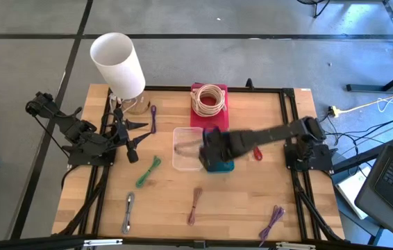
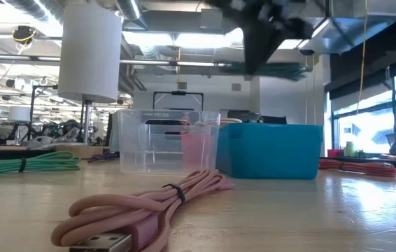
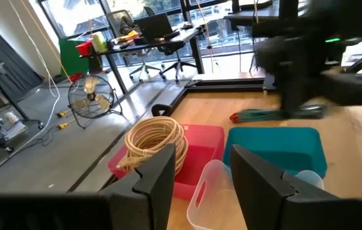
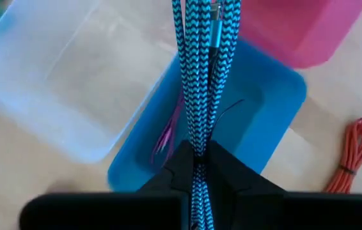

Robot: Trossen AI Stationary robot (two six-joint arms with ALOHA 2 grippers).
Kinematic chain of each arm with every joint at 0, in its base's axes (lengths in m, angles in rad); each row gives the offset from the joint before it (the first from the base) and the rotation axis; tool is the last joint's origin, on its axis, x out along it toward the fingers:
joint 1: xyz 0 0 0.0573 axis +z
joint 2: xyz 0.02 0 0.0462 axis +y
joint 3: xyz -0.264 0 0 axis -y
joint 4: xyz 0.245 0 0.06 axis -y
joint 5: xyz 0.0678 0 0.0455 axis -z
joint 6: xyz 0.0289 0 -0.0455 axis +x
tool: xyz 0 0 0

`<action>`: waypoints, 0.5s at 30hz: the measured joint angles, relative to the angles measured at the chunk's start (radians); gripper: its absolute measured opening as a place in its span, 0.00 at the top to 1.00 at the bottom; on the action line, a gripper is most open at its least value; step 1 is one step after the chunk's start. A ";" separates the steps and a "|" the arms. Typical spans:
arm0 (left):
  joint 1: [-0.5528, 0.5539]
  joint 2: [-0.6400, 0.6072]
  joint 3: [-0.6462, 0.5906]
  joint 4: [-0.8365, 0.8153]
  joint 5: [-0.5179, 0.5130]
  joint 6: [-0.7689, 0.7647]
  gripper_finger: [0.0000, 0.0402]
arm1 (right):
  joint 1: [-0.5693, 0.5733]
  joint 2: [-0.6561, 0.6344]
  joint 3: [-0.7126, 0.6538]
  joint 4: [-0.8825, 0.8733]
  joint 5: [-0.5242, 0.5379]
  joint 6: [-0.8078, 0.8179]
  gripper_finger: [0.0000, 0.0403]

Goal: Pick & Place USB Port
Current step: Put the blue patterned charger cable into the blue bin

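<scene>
My right gripper (image 4: 198,160) is shut on a bundled blue-and-black braided USB cable (image 4: 200,76) above the blue bin (image 4: 267,115), which holds a thin purple cable (image 4: 165,137). In the high view this gripper (image 1: 212,144) hangs over the blue bin (image 1: 220,166), between the clear bin (image 1: 182,160) and a red cable (image 1: 257,153). At the table's left my left gripper (image 3: 197,172) stands open with nothing between its fingers, raised and facing the bins. My right gripper pinches the braided bundle (image 4: 199,137) between its two fingers, several strands together. The fingers come from above, pointing steeply down. The bundle is lifted clear above the blue bin; in the low view its length (image 2: 276,68) shows about level, high over the bin's rim.
A pink bin (image 1: 221,94) with a cream cable coil (image 1: 209,101) stands at the back. Loose cables lie on the table: green (image 1: 148,171), pink (image 1: 195,205), purple (image 1: 273,221), silver (image 1: 128,212). A white lamp (image 1: 117,64) stands at the far left.
</scene>
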 joint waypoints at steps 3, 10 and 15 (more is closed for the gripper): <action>0.000 0.000 0.000 0.000 0.006 -0.017 0.64 | -0.102 0.000 0.001 0.002 -0.108 -0.002 0.95; 0.000 0.000 0.000 0.000 0.030 -0.017 0.64 | -0.239 0.003 -0.038 0.100 -0.252 -0.052 0.95; 0.000 0.000 0.000 -0.001 0.030 -0.017 0.64 | -0.248 0.003 -0.086 0.112 -0.281 -0.043 0.95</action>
